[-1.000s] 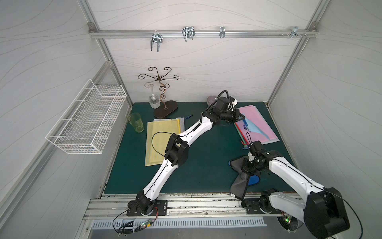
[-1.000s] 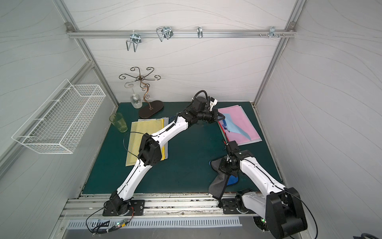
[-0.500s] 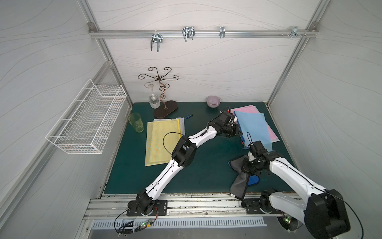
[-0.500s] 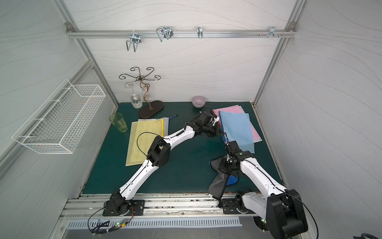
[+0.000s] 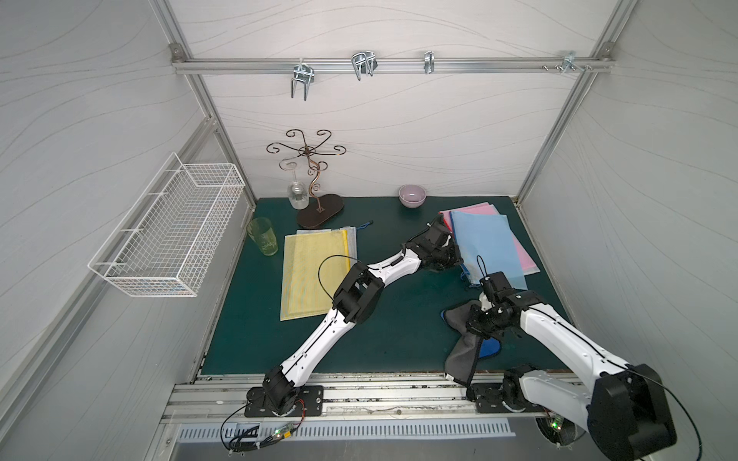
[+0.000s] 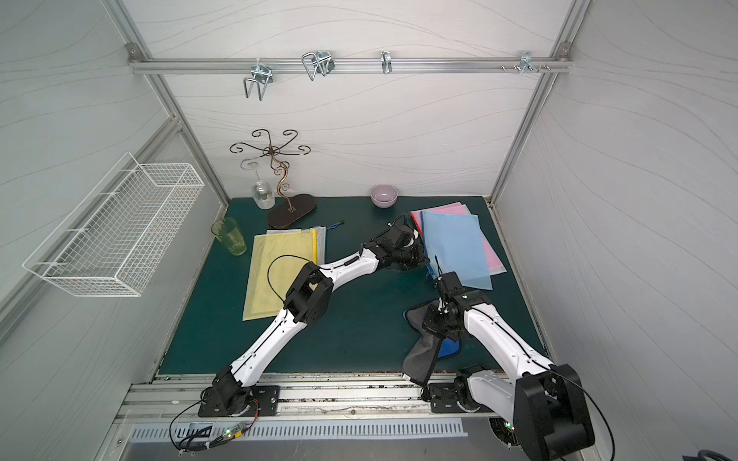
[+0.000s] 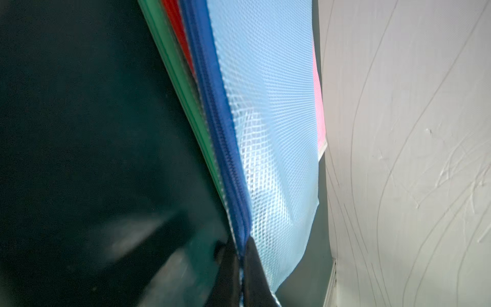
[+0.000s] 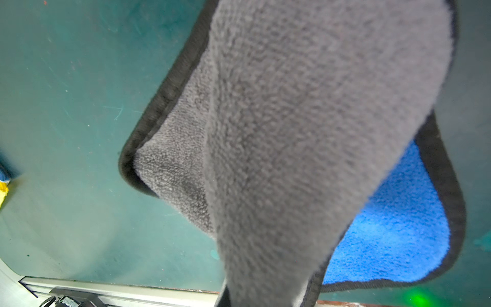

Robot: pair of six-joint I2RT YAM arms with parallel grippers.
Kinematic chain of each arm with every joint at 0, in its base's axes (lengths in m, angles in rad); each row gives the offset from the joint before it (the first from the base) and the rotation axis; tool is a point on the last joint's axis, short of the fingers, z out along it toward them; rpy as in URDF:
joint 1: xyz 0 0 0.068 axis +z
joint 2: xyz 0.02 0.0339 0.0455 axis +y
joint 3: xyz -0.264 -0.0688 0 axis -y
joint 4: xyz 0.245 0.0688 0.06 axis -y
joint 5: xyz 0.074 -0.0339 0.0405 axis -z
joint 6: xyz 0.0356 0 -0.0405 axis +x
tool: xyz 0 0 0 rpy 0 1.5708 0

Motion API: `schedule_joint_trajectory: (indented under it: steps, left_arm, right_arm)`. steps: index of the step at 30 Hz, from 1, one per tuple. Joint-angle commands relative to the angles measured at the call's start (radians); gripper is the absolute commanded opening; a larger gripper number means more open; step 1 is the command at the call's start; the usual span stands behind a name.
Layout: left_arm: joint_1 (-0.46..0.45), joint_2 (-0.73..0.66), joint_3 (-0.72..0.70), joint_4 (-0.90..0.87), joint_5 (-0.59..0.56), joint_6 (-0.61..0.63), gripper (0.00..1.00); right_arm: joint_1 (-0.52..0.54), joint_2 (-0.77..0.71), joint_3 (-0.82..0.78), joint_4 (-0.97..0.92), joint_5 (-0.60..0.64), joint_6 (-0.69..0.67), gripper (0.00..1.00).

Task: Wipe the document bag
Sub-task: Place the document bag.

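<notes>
The blue mesh document bag [image 5: 485,247] is laid flat on a pink document bag [image 5: 525,255] at the far right of the green mat [image 5: 399,319], with its wide face turned up and uncovered. Its dark blue zip edge [image 7: 228,159] is pinched by the left gripper [image 7: 241,248]. In the left wrist view the two black fingers are seen pressed together on that edge, with only the thin seam between them. This hold is judged to be an anchor: a light, slippery mesh sleeve lying on other sleeves would be dragged along by a rubbing cloth unless one side is pinned. The edge is taken rather than the face, so the surface to be wiped is left free.

The grey microfibre cloth [image 5: 463,351], blue on its other side, is held up by the right gripper [image 5: 479,321] near the front of the mat, well apart from the bag. The fingers are hidden by the fabric in the right wrist view. They are taken to be closed on a bunched part of the cloth, since it is seen draped from the gripper while its lower part rests on the mat and trails over the front edge. A loose fold is thereby offered as a wiping face. No contact is made between cloth and bag, so the wiping is judged not to have begun.
</notes>
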Motion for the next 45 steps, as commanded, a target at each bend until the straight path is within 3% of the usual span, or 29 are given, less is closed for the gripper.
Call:
schedule_joint_trajectory:
  steps: [1, 4, 11, 17, 20, 21, 25, 30, 39, 45]
  left_arm:
    - [0.010, 0.064, 0.154, 0.047, -0.050, -0.042, 0.00]
    - [0.014, 0.111, 0.250, 0.012, -0.038, -0.031, 0.00]
    - [0.015, 0.078, 0.160, 0.057, 0.003, -0.011, 0.00]
    - [0.016, 0.106, 0.173, 0.051, 0.045, -0.013, 0.01]
    - [0.014, 0.093, 0.148, 0.051, 0.055, 0.000, 0.29]
    - [0.014, 0.080, 0.123, 0.059, 0.055, 0.005, 0.34]
    - [0.015, 0.034, 0.062, 0.079, 0.059, 0.028, 0.51]
    - [0.016, -0.011, 0.036, 0.064, 0.073, 0.054, 0.62]
    - [0.038, -0.197, -0.245, 0.037, -0.032, 0.041, 0.63]
    - [0.059, -0.482, -0.639, 0.176, -0.120, 0.062, 0.63]
  right_arm:
    - [-0.004, -0.005, -0.010, -0.012, 0.001, 0.008, 0.00]
    - [-0.005, -0.003, -0.009, -0.010, -0.002, 0.006, 0.00]
    - [-0.004, 0.019, -0.010, 0.003, -0.010, 0.003, 0.00]
    - [-0.005, 0.019, -0.011, 0.005, -0.011, 0.002, 0.00]
    - [-0.004, 0.019, -0.011, 0.007, -0.012, 0.002, 0.00]
    - [-0.004, 0.020, -0.011, 0.007, -0.012, 0.002, 0.00]
    - [-0.003, 0.027, -0.011, 0.013, -0.017, 0.001, 0.00]
    - [0.005, 0.034, -0.007, 0.018, -0.016, -0.002, 0.00]
    - [0.019, 0.028, 0.005, 0.008, 0.002, 0.002, 0.00]
    - [0.029, 0.093, 0.031, 0.071, -0.009, 0.014, 0.00]
